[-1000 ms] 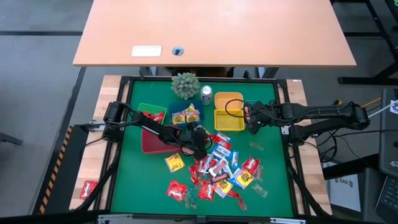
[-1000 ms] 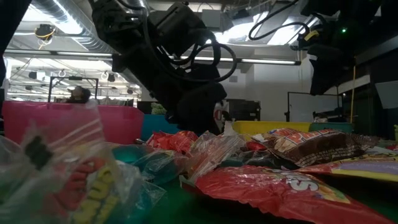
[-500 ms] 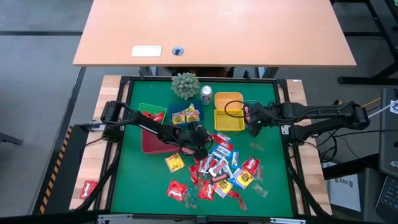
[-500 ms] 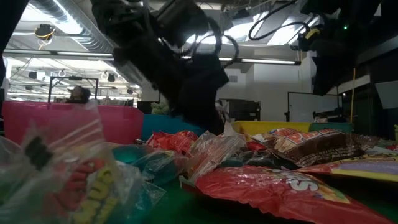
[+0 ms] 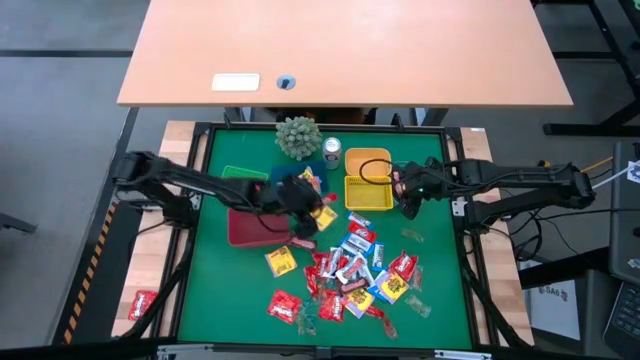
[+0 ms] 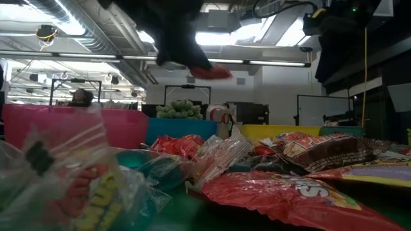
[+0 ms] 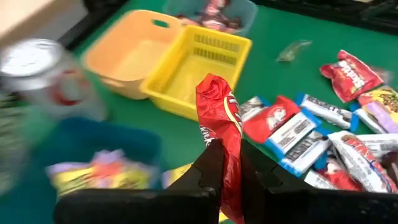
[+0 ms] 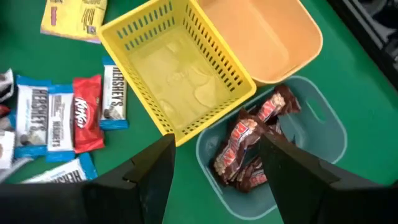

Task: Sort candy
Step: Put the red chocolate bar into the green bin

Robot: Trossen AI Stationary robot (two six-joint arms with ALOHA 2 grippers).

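The candy lies as a loose pile (image 5: 350, 270) of red, yellow and blue-and-white wrapped pieces on the green mat. My left gripper (image 7: 233, 171) is high over the mat's middle (image 5: 302, 225), shut on one red candy (image 7: 217, 109), which shows in the low view (image 6: 209, 72) well above the pile. My right gripper (image 8: 214, 180) hangs open over a clear bin (image 8: 323, 134) that holds brownish-red candy (image 8: 249, 146), beside the yellow bin (image 8: 180, 68); nothing is between its fingers. My left gripper pinches the red candy by one end (image 7: 229, 163) between its two fingers (image 7: 208, 171). The fingers slant downward from the table's left side. The rest of the wrapper sticks out past the fingertips, crumpled. The candy is lifted clear of the pile and the mat.
Along the mat's far side stand a green bin (image 5: 243, 178), a blue bin (image 5: 292, 183) with yellow candy, an orange bin (image 5: 368, 158), a yellow bin (image 5: 365, 192), a silver can (image 5: 332, 150) and a small plant (image 5: 298, 137). A crimson bin (image 5: 245, 230) sits at left.
My left gripper has risen from the edge of the candy pile and drawn back toward the table's left and far side. The red candy in it has come up with it, clear of the pile. The pile itself lies as before.
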